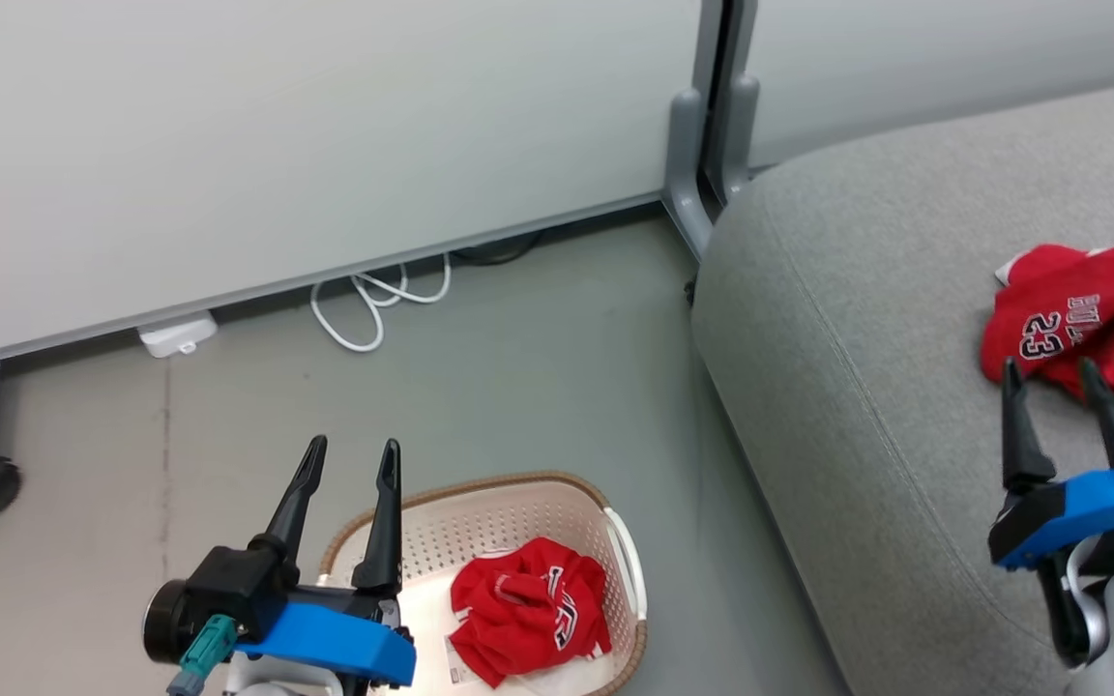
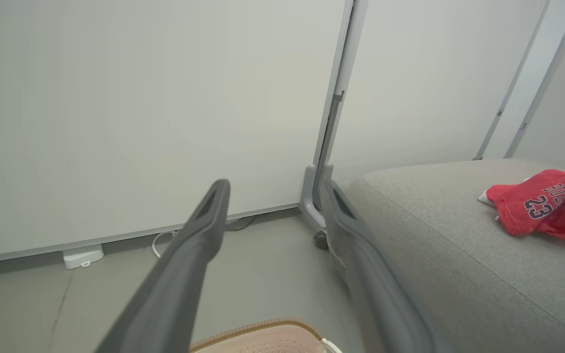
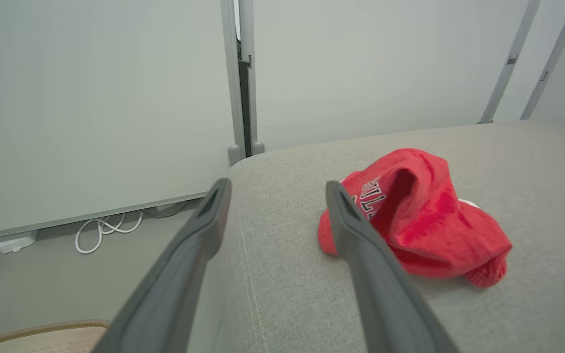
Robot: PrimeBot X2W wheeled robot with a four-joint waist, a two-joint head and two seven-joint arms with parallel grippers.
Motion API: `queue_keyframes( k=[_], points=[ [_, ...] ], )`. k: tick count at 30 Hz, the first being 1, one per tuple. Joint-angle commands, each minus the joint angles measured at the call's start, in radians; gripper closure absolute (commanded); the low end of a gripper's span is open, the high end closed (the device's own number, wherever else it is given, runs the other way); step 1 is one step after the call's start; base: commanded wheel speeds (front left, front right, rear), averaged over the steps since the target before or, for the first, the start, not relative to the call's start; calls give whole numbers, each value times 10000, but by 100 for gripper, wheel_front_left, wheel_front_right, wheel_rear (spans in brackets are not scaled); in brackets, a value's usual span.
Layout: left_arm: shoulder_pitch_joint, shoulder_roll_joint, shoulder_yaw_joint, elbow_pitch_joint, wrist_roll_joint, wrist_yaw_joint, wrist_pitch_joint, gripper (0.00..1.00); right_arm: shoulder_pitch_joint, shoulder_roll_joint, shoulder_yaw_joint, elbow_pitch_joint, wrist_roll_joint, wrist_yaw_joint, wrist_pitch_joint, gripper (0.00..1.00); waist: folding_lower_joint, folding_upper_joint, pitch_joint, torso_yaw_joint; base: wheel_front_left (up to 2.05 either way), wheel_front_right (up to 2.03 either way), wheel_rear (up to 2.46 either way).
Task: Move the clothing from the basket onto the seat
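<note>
In the head view, two red jerseys are showing. The crumpled jersey (image 1: 530,611) is lying inside the single basket (image 1: 480,486) on the floor (image 1: 518,367). The numbered jersey (image 1: 1089,319), with 23 facing up, is resting on the single grey seat (image 1: 857,338), well apart from the basket. That view is exposing the basket's perforated interior, while the left and right wrist views are catching just a strip of its brown rim at their bottom edges. The right wrist view is presenting the numbered jersey close up as a bunched mound. Two claws are showing. The left claw (image 1: 354,447) is hanging over the basket's near-left rim with fingers spread apart, gripping nothing. The right claw (image 1: 1048,367) is hovering over the seat just beside the numbered jersey, fingers likewise apart and empty. One white cable (image 1: 373,300) is lying looped by the wall.
</note>
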Motion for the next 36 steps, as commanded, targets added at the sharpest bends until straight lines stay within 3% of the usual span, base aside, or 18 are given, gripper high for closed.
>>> queue_keyframes(
  k=[1, 8, 14, 36],
  points=[
    [153, -16, 126, 56, -40, -10, -27, 0, 432, 191, 79, -492, -148, 1, 153, 0, 3, -1, -360, 379, 0, 0, 0],
    [367, -27, 247, 219, -213, -11, -27, 0, 1659, 884, 314, -2184, -385, 1, 688, 0, 3, -1, -696, 1056, 0, 0, 0],
    [427, -28, 599, 594, -214, -11, -27, 0, 2361, 1150, 684, -2864, -382, 1, 961, 0, 3, -1, -829, 1497, 0, 0, 0],
    [325, -29, 1205, 1370, -12, -12, -27, 0, 3199, 1286, 1444, -3274, 117, 1, 974, 0, 3, -1, -1070, 2025, 0, 0, 0]
  ],
)
